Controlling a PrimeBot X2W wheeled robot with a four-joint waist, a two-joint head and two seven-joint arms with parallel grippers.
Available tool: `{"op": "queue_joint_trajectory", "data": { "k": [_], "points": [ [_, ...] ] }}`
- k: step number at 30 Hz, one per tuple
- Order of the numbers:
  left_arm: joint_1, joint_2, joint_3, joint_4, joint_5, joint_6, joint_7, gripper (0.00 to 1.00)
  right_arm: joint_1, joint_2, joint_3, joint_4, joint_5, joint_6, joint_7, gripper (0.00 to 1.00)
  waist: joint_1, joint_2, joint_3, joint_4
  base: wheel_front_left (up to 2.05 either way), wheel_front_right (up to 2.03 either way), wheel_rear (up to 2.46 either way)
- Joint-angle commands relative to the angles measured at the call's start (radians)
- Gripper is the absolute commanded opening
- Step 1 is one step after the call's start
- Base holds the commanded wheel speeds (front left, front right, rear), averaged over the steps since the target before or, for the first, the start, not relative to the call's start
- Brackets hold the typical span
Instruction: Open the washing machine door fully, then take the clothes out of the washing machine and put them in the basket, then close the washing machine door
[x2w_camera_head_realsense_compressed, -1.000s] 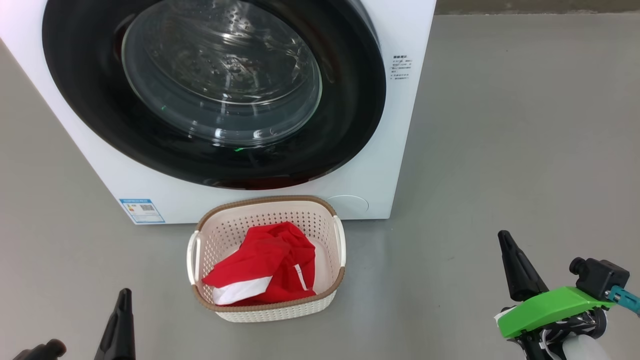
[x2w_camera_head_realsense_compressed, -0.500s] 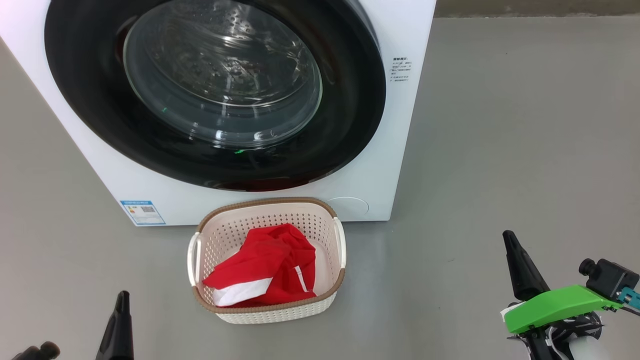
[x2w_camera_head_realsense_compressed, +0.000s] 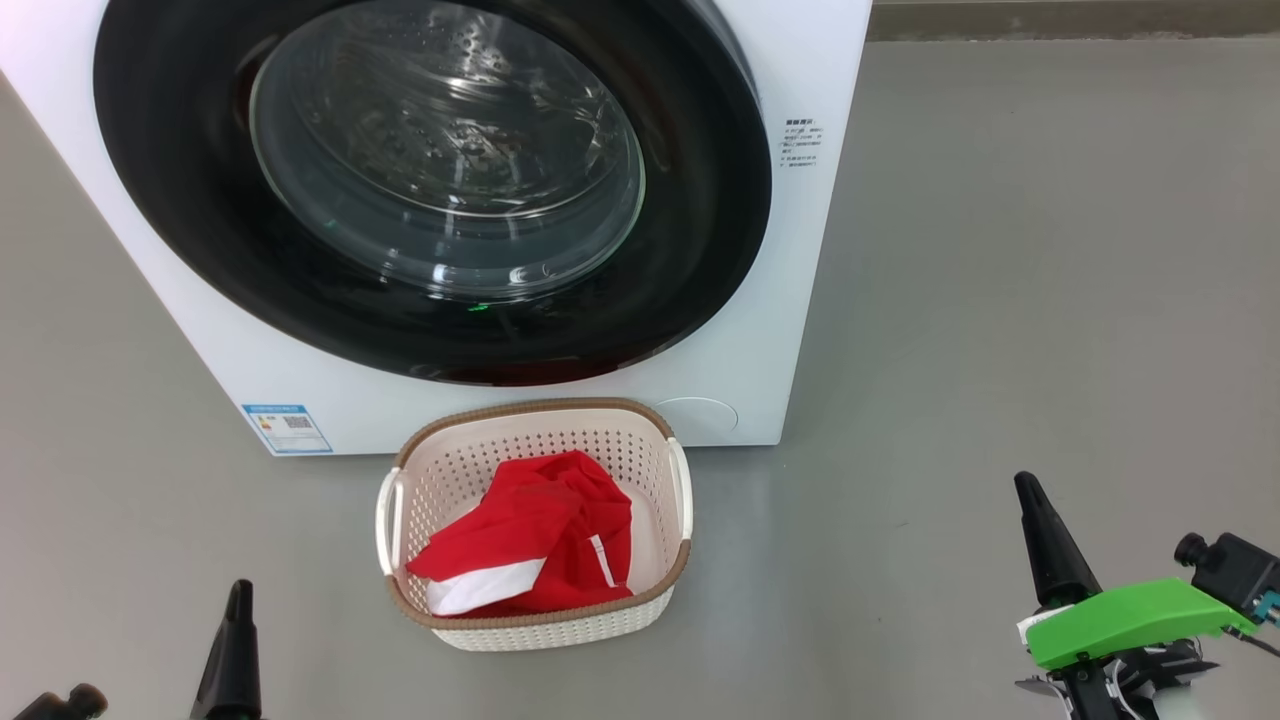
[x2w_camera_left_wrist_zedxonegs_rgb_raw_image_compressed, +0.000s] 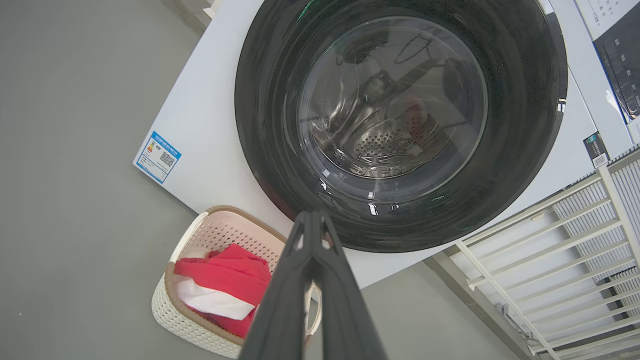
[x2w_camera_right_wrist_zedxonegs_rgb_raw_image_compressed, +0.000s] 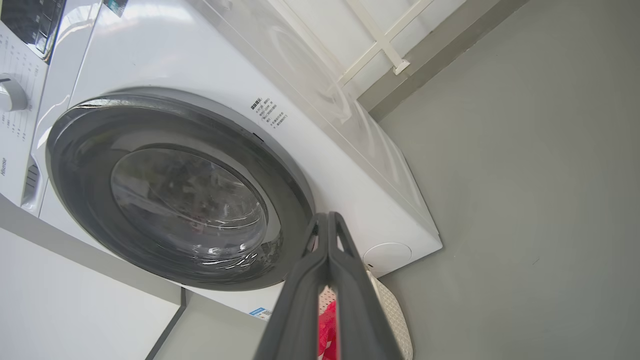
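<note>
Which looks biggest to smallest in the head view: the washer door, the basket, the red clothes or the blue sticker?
1. washing machine door
2. basket
3. red clothes, lying inside the basket
4. blue sticker

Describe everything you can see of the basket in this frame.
The basket is a cream-white perforated plastic tub, a rounded rectangle with a brown woven-look rim and a white handle on each side. It stands upright on the grey floor, close in front of the washing machine. Red-and-white clothes lie inside it.
</note>
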Motion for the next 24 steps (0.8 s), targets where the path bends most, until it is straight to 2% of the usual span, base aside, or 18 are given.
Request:
{"op": "queue_joint_trajectory", "data": {
  "k": [1,24],
  "points": [
    [-0.044,0.010,0.025,-0.018,-0.020,-0.009,0.005,0.00,-0.013,-0.001,0.000,-0.029,0.020,-0.001,0.004,0.00,-0.0001,-0.0001,0.000,0.000,0.00,0.00,0.00],
    [-0.069,-0.016,0.065,0.008,-0.218,-0.013,0.071,0.00,0.004,0.021,-0.033,-0.043,0.248,-0.001,0.072,0.00,-0.0001,-0.0001,-0.010,0.001,0.00,0.00,0.00]
  ]
}}
